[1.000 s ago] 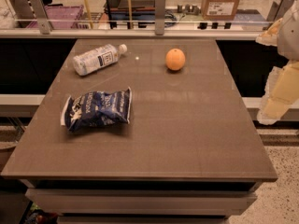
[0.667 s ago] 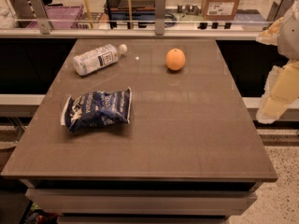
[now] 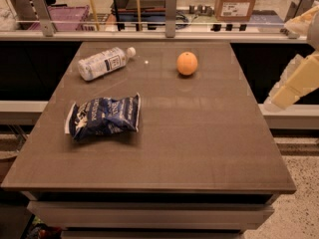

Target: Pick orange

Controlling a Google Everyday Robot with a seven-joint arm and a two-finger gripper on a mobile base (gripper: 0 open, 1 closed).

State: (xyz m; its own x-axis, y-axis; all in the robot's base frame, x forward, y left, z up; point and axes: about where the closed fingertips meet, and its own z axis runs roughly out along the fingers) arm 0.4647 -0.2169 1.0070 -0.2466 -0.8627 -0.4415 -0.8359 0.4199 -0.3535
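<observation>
We see the orange (image 3: 187, 63) resting on the brown bench (image 3: 199, 148), in the upper middle of the frame and near the bench's far edge. It stands alone, apart from everything else. To its left, a clear plastic water bottle (image 3: 103, 63) with a white cap lies on its side, the cap pointing toward the orange. A tiny white speck (image 3: 146, 62) sits between the two. Lower and further left, a crumpled blue chip bag (image 3: 103, 116) lies flat on the bench, well apart from the fruit.

At the right edge of the frame, beyond the bench's side, hangs a cream-coloured part of the arm that is probably the pincer (image 3: 293, 83). It is off the bench surface, well apart from the orange and touching nothing. It is open.

Behind the bench, a metal post (image 3: 171, 13) stands on a pale rail, and a cardboard box (image 3: 238, 1) sits at the upper right.
</observation>
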